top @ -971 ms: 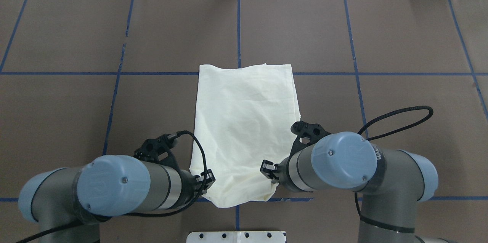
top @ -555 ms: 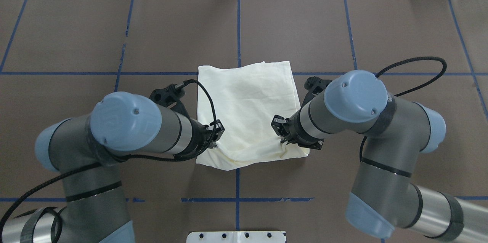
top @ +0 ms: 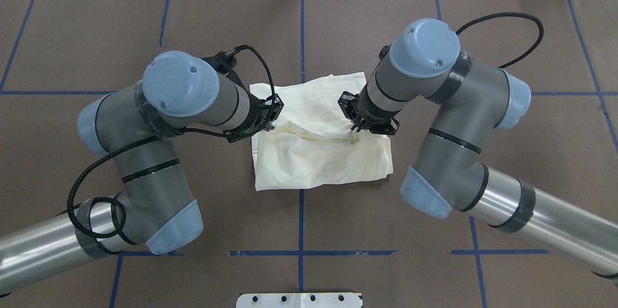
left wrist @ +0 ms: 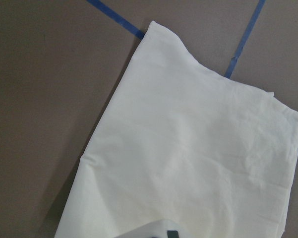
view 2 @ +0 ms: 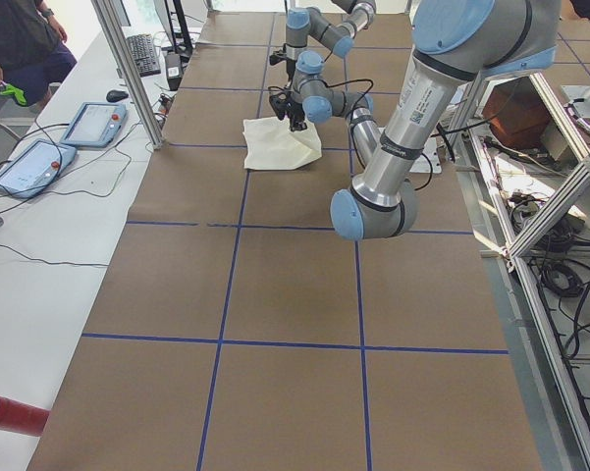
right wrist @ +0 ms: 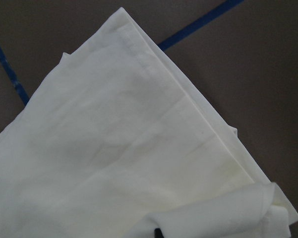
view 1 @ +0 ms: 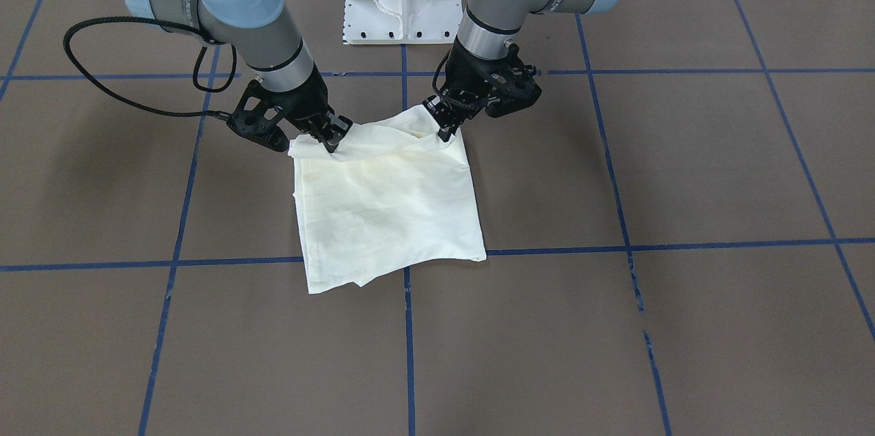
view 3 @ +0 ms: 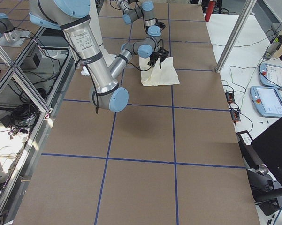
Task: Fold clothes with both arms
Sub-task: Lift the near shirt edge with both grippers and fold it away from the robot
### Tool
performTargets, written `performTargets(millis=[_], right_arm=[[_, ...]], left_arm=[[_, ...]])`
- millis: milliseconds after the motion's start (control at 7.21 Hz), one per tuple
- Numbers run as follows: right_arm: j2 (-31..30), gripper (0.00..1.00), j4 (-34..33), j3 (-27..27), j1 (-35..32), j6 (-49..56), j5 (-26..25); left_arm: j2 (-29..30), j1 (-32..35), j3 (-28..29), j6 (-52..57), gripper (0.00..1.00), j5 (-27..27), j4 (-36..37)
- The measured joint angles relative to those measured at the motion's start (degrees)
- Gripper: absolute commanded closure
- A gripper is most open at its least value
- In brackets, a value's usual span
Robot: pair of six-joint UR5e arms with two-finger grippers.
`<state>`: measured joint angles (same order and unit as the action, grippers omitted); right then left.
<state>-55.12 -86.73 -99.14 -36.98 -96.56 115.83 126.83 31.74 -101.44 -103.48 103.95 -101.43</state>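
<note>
The cream long-sleeved T-shirt [top: 318,163] lies mid-table as a folded rectangle; its print is hidden. My left gripper [top: 270,127] is shut on the left corner of the shirt's lifted edge. My right gripper [top: 356,128] is shut on the right corner. Both hold that edge well above the cloth, doubled over the layer beneath. In the front-facing view the shirt [view 1: 383,217] spreads towards the camera, with my left gripper [view 1: 448,132] on the view's right and my right gripper [view 1: 331,142] on its left. Both wrist views show flat cloth [left wrist: 188,148] [right wrist: 114,148] below.
The brown table cover [top: 96,33] is marked with blue tape lines. The white pedestal base [top: 299,300] stands at the near edge. Tablets [view 2: 93,123] and cables lie on a white side table beyond the far edge, by an upright metal post [view 2: 128,69].
Both grippers have carried the shirt's near edge away from the robot, from the near tape line to the middle of the shirt, doubling the cloth over itself.
</note>
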Motion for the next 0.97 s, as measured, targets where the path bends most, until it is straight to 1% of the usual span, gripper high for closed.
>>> performTargets(millis=[139,278,416,555,694,971], right_arm=[[3.2,1.0,0.8,5.1,-1.5,0.5,0.6],[5.8,1.0,3.2,10.8,-2.9,0.7,1.2],[7.4,0.58,6.1,15.9,-3.9,0.8,1.5],[8.8,0.01,8.8,20.5,-4.7,1.5,1.7],[9.7,0.0,10.3,23.7,-5.2,3.1,1.7],[11.2,0.0,11.4,26.6,-6.7,7.1,1.8]], left_arm=[[1.1,1.2,2.3,0.2,1.0,0.0,-1.0],[2.5,2.4,5.4,0.7,1.0,0.0,-2.5],[3.7,3.6,8.9,1.7,1.0,0.0,-4.6],[4.5,4.7,12.4,2.9,0.36,-0.1,-6.9],[5.4,5.8,15.3,4.0,0.0,-0.3,-8.4],[9.1,8.4,23.2,6.5,0.0,-0.6,-10.7]])
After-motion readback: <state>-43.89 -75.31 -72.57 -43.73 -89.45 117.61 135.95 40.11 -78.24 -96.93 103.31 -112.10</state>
